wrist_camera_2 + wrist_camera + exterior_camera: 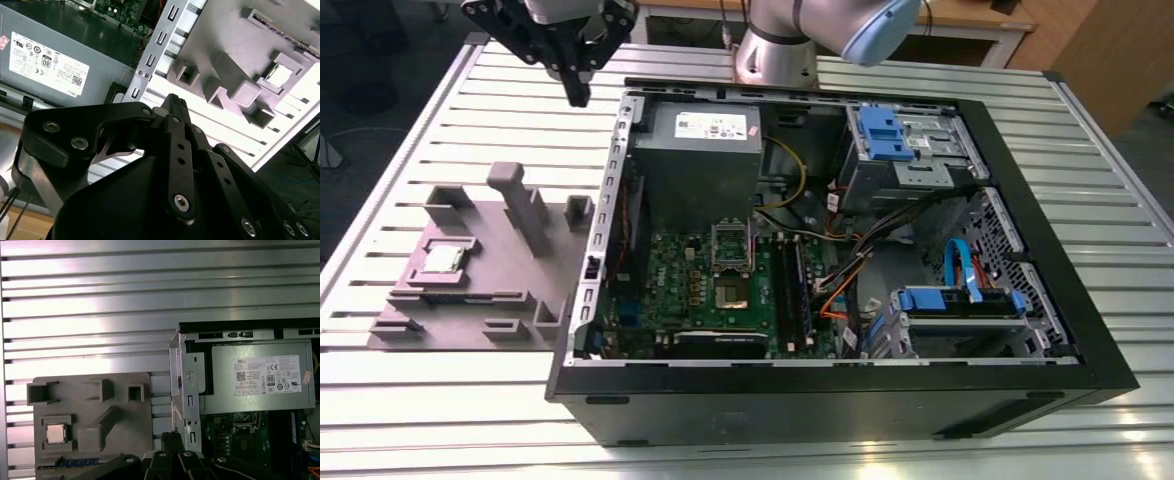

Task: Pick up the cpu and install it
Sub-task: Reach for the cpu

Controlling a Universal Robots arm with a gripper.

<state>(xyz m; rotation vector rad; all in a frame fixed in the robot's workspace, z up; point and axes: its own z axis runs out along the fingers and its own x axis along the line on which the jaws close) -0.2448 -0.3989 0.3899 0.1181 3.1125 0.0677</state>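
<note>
The cpu (444, 258), a small silvery square chip, lies in a recess of the grey holder block (480, 300) at the exterior view's left, outside the computer case. Both wrist views show the cpu (278, 75) (56, 433) in that recess. My gripper (578, 96) hangs high over the slatted table beside the case's far left corner, well away from the chip. Its black fingers (172, 102) meet at the tips, shut on nothing. On the green motherboard (680, 300) the socket (735, 291) lies uncovered, with its metal frame (730, 240) flipped up.
The open black case (854, 390) fills the table's middle and right. Inside are a grey power supply (700, 130), blue drive brackets (894, 130), cables (854, 270) and memory sticks (790, 290). The holder block has upright posts (514, 195). Slatted metal table (454, 120) surrounds everything.
</note>
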